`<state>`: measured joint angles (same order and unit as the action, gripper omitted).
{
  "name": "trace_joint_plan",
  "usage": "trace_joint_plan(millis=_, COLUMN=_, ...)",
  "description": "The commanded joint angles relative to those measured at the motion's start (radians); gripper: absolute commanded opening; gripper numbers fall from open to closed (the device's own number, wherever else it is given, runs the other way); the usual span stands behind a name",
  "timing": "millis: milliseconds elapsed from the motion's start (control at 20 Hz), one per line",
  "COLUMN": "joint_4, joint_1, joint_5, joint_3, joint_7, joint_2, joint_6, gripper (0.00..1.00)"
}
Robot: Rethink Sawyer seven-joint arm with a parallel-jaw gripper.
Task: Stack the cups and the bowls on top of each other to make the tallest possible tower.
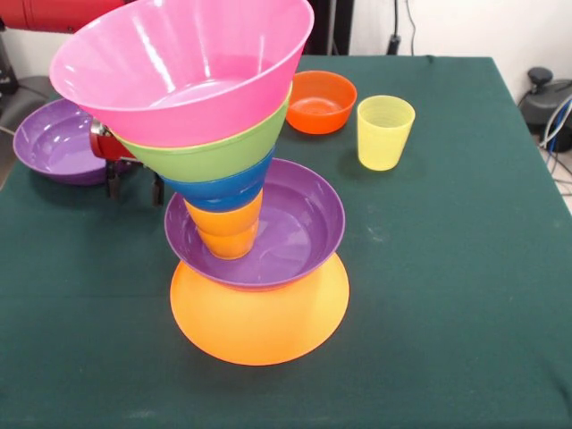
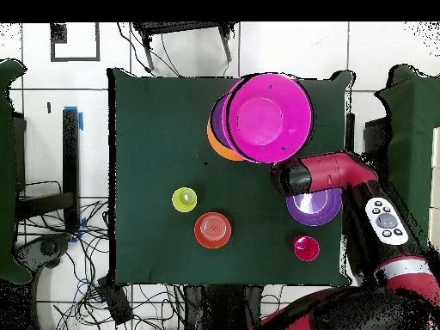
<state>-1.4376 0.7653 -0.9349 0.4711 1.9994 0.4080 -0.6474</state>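
Green cloth covers the table (image 1: 465, 268). On it the tower (image 1: 237, 192) rises: glossy yellow-orange plastic bowl (image 1: 259, 322) at the base, wide purple bowl (image 1: 299, 228), orange tumbler (image 1: 228, 228), blue bowl (image 1: 219, 189), green bowl (image 1: 210, 156), big pink bowl (image 1: 183, 67) topmost. My jaws (image 1: 130, 174) sit behind it beside the second purple bowl (image 1: 54, 138), open. Orange-red bowl (image 1: 320, 101) and translucent yellow cup (image 1: 384, 132) stand apart
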Motion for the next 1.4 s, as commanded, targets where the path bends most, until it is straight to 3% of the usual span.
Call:
trace_joint_plan(millis=50, joint_4=-0.053, joint_1=-0.023, joint_5=-0.048, joint_3=-0.044, joint_7=-0.145, joint_2=-0.008, joint_6=0.001, gripper=1.0)
trace_joint_plan(millis=250, joint_4=-0.082, joint_1=-0.041, joint_5=-0.087, joint_3=-0.088, joint_7=-0.094, joint_2=0.02, joint_6=0.046, gripper=1.0)
trace_joint_plan(millis=450, joint_4=-0.117, joint_1=-0.036, joint_5=-0.083, joint_3=-0.104, joint_7=-0.095, joint_2=0.04, joint_6=0.061, gripper=1.0)
trace_joint_plan(millis=900, joint_4=-0.144, joint_1=0.026, joint_5=-0.032, joint_3=-0.055, joint_7=-0.196, joint_2=0.033, joint_6=0.038, gripper=1.0)
trace_joint_plan(millis=1400, joint_4=-0.176, joint_1=0.079, joint_5=-0.055, joint_3=0.013, joint_7=-0.24, joint_2=0.031, joint_6=0.125, gripper=1.0)
